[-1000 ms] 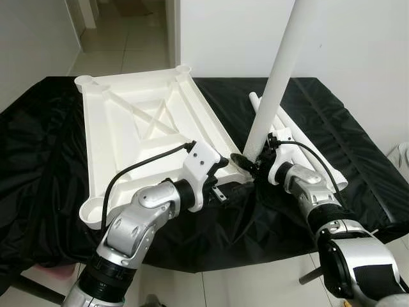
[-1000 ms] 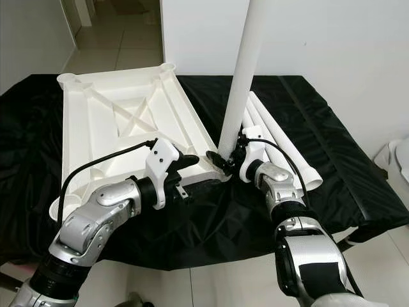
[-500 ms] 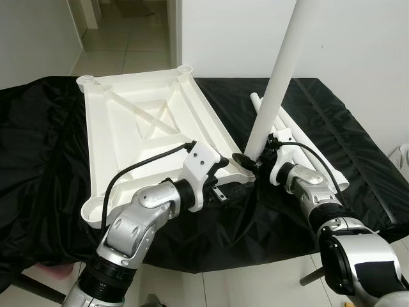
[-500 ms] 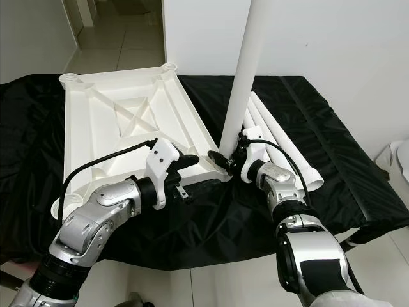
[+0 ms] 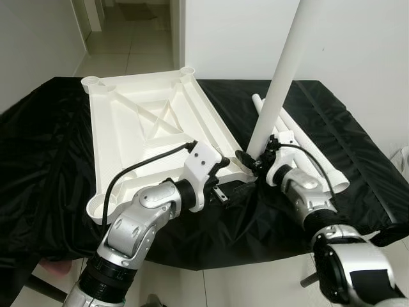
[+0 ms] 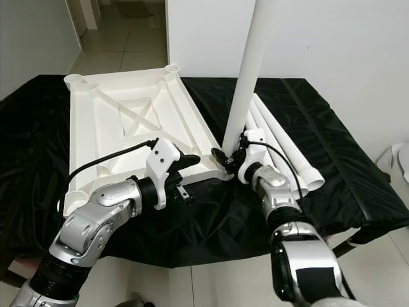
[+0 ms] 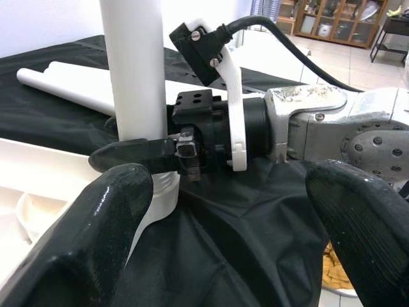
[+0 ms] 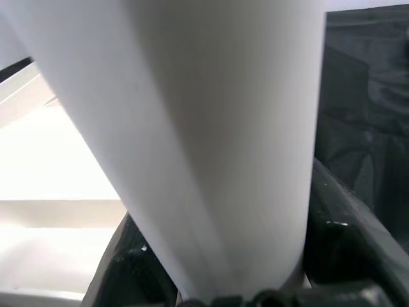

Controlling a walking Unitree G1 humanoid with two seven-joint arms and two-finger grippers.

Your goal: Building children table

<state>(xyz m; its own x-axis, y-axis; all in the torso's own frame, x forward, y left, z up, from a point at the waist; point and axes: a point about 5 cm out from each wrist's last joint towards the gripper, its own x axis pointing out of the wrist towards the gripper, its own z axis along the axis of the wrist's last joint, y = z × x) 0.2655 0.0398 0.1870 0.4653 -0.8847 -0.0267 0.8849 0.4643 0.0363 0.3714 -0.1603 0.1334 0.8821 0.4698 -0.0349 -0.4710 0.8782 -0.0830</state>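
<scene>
The white table top (image 5: pixel 147 128) lies upside down on the black cloth. A long white leg (image 5: pixel 281 77) stands upright at its near right corner socket (image 5: pixel 239 171). My right gripper (image 5: pixel 250 161) is shut on the base of this leg (image 8: pixel 192 128), with black fingers (image 8: pixel 345 217) on both sides of it. My left gripper (image 7: pixel 233 224) is open just in front of that corner, its fingertips (image 7: pixel 102 217) wide apart and holding nothing. It faces the leg (image 7: pixel 137 70) and the right wrist.
Spare white legs (image 5: pixel 307 153) lie side by side on the cloth to the right of the held leg. The black-covered table (image 5: pixel 57 192) ends close in front of me. A white wall stands behind, and a doorway opens at the far left.
The whole view has shifted slightly. The right gripper stays shut on the upright leg at the corner, and the left gripper holds its place.
</scene>
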